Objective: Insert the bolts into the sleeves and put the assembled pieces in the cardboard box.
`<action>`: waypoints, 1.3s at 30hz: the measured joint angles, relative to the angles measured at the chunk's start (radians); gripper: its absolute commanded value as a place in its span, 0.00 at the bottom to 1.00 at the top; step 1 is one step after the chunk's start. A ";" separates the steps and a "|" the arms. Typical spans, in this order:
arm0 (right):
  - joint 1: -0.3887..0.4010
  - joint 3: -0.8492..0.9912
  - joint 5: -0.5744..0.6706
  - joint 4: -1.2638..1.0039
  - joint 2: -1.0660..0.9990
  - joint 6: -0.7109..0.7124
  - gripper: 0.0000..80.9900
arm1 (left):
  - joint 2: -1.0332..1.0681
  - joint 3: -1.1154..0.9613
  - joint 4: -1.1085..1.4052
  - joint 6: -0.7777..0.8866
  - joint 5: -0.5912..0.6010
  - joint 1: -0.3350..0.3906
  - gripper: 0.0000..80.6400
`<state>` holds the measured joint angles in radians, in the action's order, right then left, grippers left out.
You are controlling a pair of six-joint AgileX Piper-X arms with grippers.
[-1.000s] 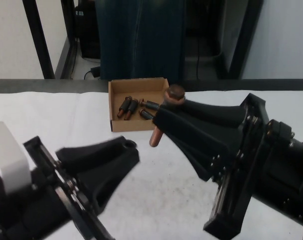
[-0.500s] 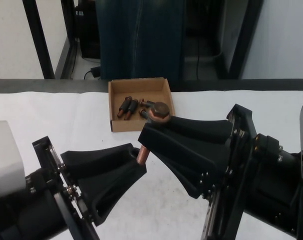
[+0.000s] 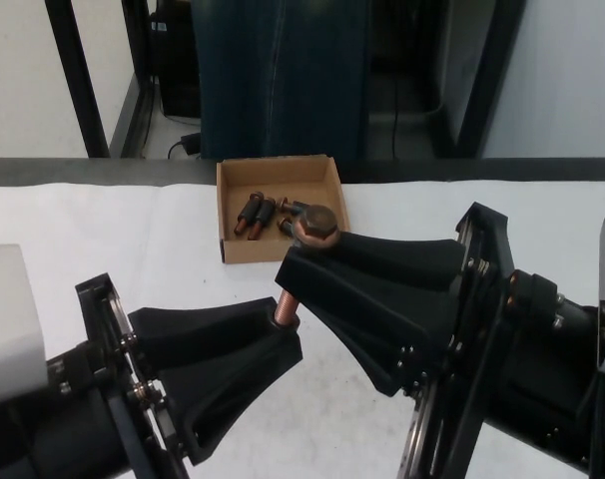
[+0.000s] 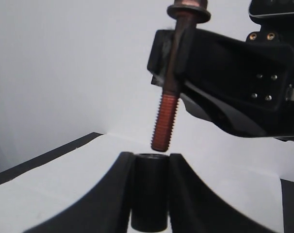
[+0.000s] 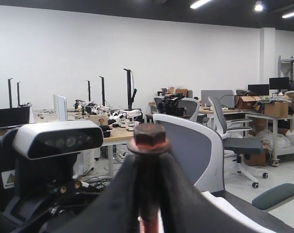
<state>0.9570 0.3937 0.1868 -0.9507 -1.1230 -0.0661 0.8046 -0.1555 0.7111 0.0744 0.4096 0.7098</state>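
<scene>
One bolt (image 4: 165, 116) hangs upright, its threaded tip just above the bore of the sleeve (image 4: 151, 194), lined up for insertion. Right gripper (image 3: 302, 267) is closed on the shank below the head, leaving the thread free. Left gripper (image 3: 276, 337) clamps the sleeve upright, mouth up. Cardboard box (image 3: 273, 249) beyond holds several assembled pieces (image 3: 255, 214).

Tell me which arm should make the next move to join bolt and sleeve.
Right. The right gripper holds the bolt nearly upright, threaded tip just above the open sleeve clamped in the left gripper. Lowering the right arm should likely seat it; left only holds steady.
</scene>
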 measured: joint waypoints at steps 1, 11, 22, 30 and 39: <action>0.000 0.000 0.000 0.000 0.000 0.006 0.06 | 0.000 0.000 0.000 0.000 0.000 0.000 0.01; 0.000 0.000 0.000 0.000 0.000 0.020 0.06 | -0.002 0.000 0.020 0.007 0.004 0.000 0.01; 0.009 0.000 -0.005 -0.003 0.000 0.053 0.06 | -0.021 0.000 0.023 0.007 0.004 0.000 0.01; 0.025 0.000 -0.012 0.000 -0.008 0.013 0.06 | -0.027 0.000 0.026 0.007 0.010 0.000 0.01; 0.046 0.000 -0.044 -0.005 -0.023 -0.033 0.06 | -0.027 0.002 0.028 0.004 0.012 0.000 0.01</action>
<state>1.0025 0.3937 0.1424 -0.9560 -1.1459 -0.0992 0.7775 -0.1536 0.7390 0.0783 0.4212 0.7098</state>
